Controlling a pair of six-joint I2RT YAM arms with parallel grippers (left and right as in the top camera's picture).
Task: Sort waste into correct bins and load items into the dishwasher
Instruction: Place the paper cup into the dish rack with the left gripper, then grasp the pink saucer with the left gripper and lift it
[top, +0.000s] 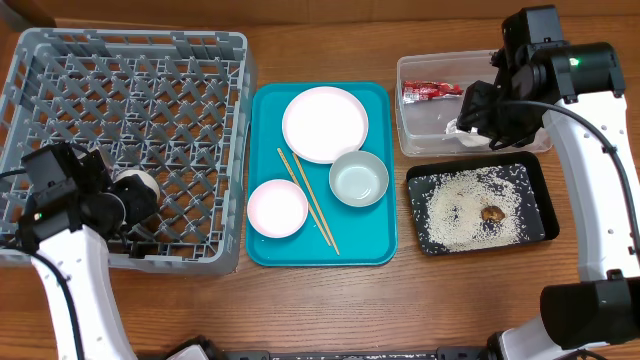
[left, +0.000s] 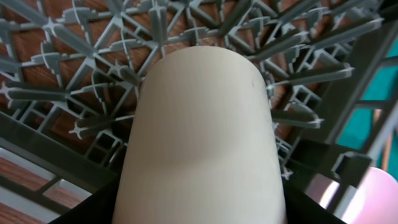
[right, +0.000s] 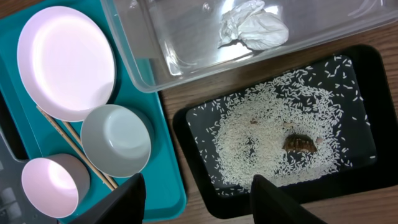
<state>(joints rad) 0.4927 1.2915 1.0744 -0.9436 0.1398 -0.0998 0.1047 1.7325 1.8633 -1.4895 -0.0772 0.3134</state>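
**Cup held in the rack, right tool open over the bins**

At the lower left of the overhead frame the left tool (top: 128, 197) sits inside the grey dish rack (top: 130, 45), near the middle of its lower half. It is clamped on the small white cup (top: 138, 184). In the left wrist view the cup fills the middle of the frame, with a black finger (left: 87, 208) against each flank and the rack's lattice floor behind it. Whether the cup touches that floor I cannot tell.

At the upper right the right tool (right: 201, 200) hangs above the clear tub (top: 402, 120). Its fingers stand apart with nothing between them.

The red snack wrapper (top: 432, 91) lies in the tub's upper left part, and the crumpled white tissue (right: 255, 28) lies in the tub as well. Just below the tub sits the black tray (top: 540, 190). White rice grains (top: 465, 205) are spread across it, and the dark-brown food scrap (top: 492, 213) rests among them.

The teal tray (top: 380, 245) lies in the middle of the desk (top: 300, 310), between the rack and the bins. On it are:
- the round white plate (top: 324, 123) at the top
- the pale greenish bowl (top: 358, 178) below the plate, to the right
- the pinkish bowl (top: 277, 208) at the lower left
- the wooden chopsticks (top: 305, 200), running diagonally between the two bowls
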